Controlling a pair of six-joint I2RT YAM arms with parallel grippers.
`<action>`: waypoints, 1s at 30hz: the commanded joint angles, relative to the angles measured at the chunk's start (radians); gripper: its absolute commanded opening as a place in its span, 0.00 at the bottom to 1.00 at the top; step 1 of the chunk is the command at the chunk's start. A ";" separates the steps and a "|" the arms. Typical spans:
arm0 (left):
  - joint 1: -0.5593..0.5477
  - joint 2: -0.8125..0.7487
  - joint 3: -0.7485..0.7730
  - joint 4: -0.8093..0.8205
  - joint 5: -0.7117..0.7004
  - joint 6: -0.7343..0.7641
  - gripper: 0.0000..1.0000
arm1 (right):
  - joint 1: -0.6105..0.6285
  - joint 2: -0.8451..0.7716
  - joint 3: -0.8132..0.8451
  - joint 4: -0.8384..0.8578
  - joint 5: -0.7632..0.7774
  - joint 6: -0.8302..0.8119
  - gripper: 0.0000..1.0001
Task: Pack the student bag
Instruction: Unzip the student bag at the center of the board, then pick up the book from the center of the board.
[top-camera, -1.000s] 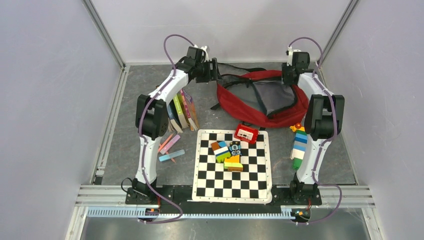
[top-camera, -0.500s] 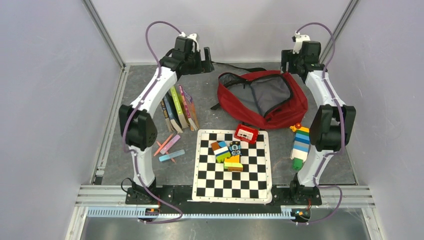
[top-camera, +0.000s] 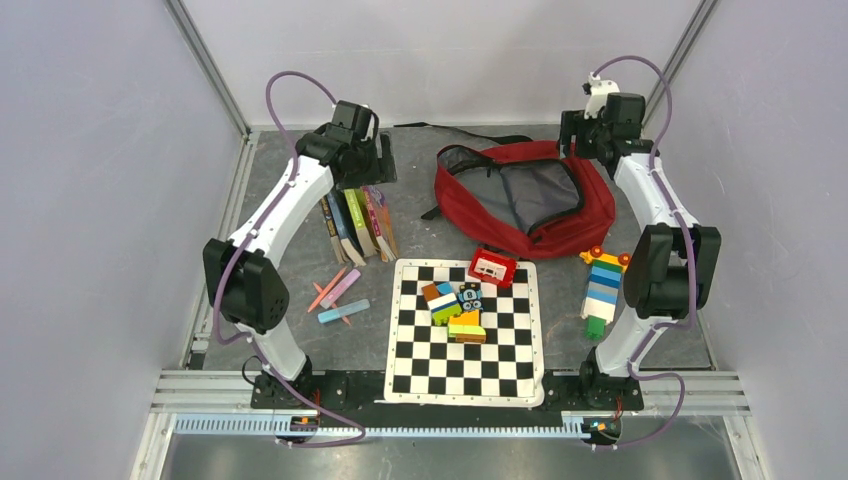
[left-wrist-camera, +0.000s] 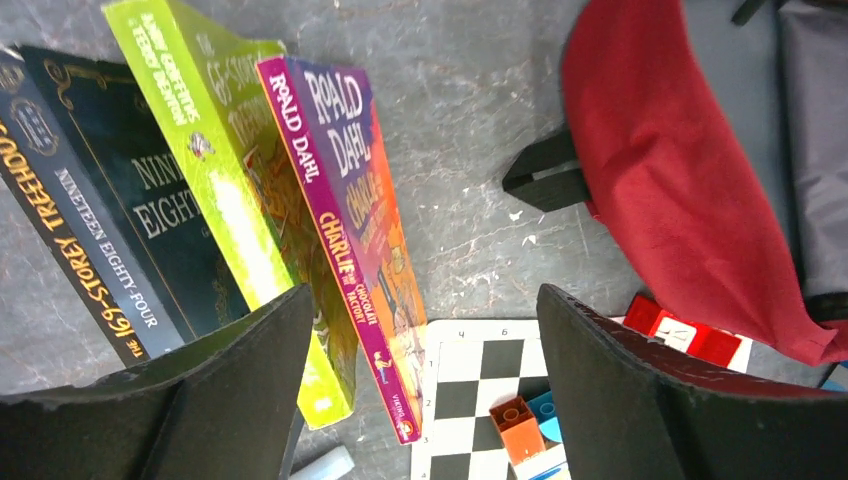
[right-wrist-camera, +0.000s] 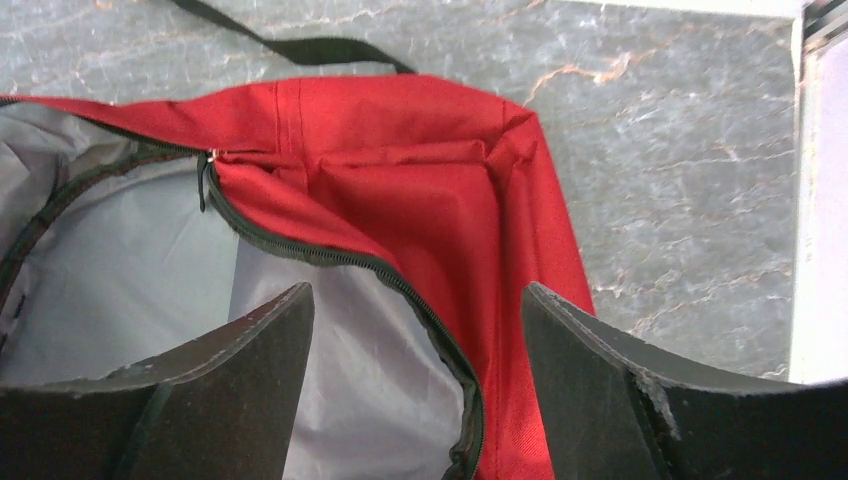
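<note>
Student bag (top-camera: 525, 198) gapes beneath spread right pincer (right-wrist-camera: 415, 295), arm (top-camera: 655, 205) outstretched.

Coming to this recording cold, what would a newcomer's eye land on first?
The red backpack, unzipped at the table's far middle, grey lining showing. Then the chessboard in front of it, bright toy blocks on top, and the books left of the backpack, under the open left gripper.

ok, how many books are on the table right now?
4, side by side left of the student bag: 169-Storey Treehouse, Nineteen Eighty-Four, green Treehouse book, Roald Dahl Charlie book. More could be hidden beneath.
</note>
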 joint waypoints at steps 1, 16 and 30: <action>-0.001 -0.037 -0.021 -0.012 -0.024 -0.064 0.81 | -0.001 -0.034 -0.019 0.029 -0.048 0.017 0.79; -0.006 0.036 -0.018 -0.001 -0.079 -0.076 0.59 | 0.000 -0.020 -0.002 0.028 -0.057 0.042 0.76; -0.005 0.110 -0.012 -0.016 -0.117 -0.066 0.55 | 0.000 0.010 0.036 0.021 -0.059 0.049 0.76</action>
